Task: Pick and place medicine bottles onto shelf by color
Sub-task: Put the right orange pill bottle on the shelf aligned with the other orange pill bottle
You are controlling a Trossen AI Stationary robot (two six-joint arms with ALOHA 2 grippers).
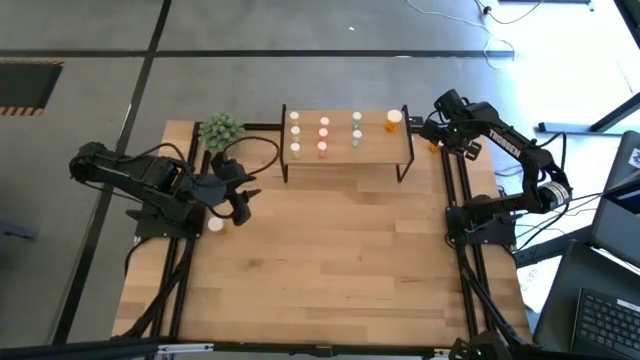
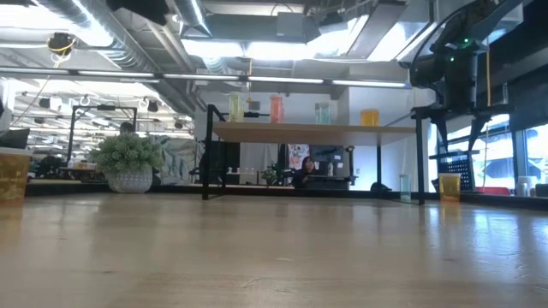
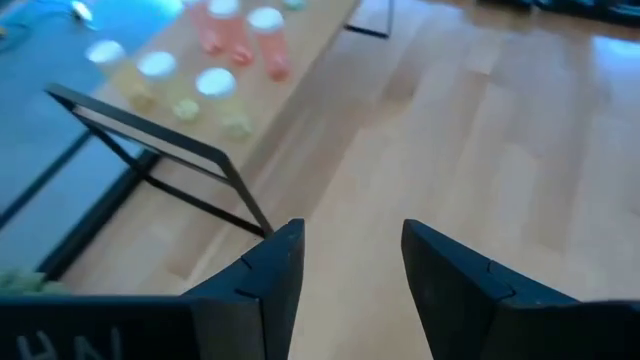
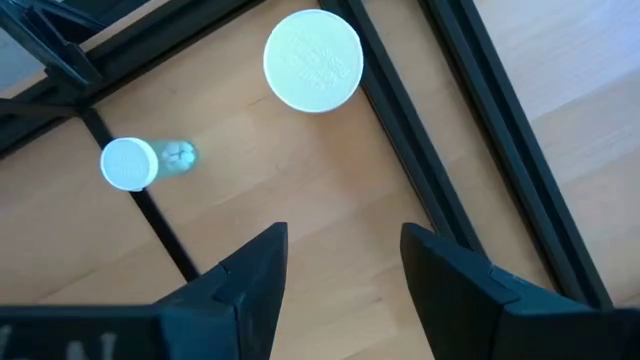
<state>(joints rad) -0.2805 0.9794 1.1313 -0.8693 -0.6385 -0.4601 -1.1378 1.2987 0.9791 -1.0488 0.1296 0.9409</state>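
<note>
- Dark fingers (image 3: 275,285) of the left gripper (image 3: 345,275) fill the near edge of the left wrist view, spread apart with only bare table (image 1: 340,260) between them — released, grasping nothing.
- From above, the left gripper (image 1: 240,205) hovers in front of the shelf's left end, well apart from it, with a pale-capped bottle (image 1: 214,225) on the tabletop just beside it, on the side away from the shelf.
- Shelf (image 1: 375,150): a small light-wood board on thin black legs at the far middle of the table.
- On the shelf stand columns of small bottles — yellowish ones (image 1: 295,133) at its left end, pink-red ones (image 1: 324,136) next, greenish ones (image 1: 356,131) after that, and one larger orange bottle (image 1: 394,121) near its right end.
- Right gripper (image 1: 447,130) hangs just past the shelf's right end; its fingers (image 4: 255,280) stand apart over bare wood, empty.
- Beneath the right gripper, a small bottle with a white cap (image 4: 130,163) and a larger white-capped bottle (image 4: 313,60) stand on the table beside the shelf's black leg frame (image 4: 400,110).
- Green spiky plant ball (image 1: 220,130) in a pot sits off the shelf's left end.
- Beyond the table, a person (image 2: 305,168) shows under the shelf in the low view.
</note>
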